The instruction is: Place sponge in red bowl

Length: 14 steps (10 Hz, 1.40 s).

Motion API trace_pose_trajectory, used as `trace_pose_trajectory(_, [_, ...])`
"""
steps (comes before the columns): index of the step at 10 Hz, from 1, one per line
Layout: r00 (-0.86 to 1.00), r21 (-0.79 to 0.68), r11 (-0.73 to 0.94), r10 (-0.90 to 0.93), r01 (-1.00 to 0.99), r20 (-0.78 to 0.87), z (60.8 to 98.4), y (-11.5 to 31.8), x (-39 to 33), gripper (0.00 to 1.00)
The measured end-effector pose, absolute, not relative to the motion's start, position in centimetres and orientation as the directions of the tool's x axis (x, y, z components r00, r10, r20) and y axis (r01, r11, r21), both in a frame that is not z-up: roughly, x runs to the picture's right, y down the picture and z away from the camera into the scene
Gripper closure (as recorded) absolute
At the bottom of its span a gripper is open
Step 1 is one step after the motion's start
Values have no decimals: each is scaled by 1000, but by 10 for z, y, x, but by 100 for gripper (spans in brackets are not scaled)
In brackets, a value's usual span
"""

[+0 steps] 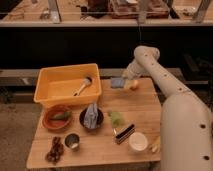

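Observation:
The sponge (118, 82) is a small blue-grey block held just above the far side of the wooden table (145, 107), to the right of the yellow bin. My gripper (129, 83) is at the end of the white arm, right against the sponge's right side, and is part open, holding it. The red bowl (56, 117) sits at the table's left, in front of the bin, with something green inside it. The gripper and sponge are well to the right of and behind the bowl.
A yellow bin (67, 85) with a brush in it stands at the back left. A dark bowl (91, 119) holds a bag. Near the front are a green item (116, 117), a dark bar (123, 133), a white cup (137, 141), a metal cup (73, 142) and a brown snack (55, 150).

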State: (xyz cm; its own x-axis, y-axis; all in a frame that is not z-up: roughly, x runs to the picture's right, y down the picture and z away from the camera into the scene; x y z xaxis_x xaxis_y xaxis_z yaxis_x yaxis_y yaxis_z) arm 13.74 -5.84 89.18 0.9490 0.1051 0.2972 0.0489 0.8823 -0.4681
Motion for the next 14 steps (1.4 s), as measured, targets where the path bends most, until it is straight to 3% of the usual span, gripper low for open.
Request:
trace_pose_trajectory(5, [935, -347, 909, -106, 229, 339, 858, -87, 65, 55])
trace_pose_trajectory(8, [884, -291, 894, -199, 340, 423, 848, -87, 21, 55])
trace_pose_trajectory(11, [824, -209, 887, -266, 413, 499, 813, -89, 0, 55])
trace_pose_trajectory(14, [756, -189, 852, -305, 488, 579, 807, -77, -39, 55])
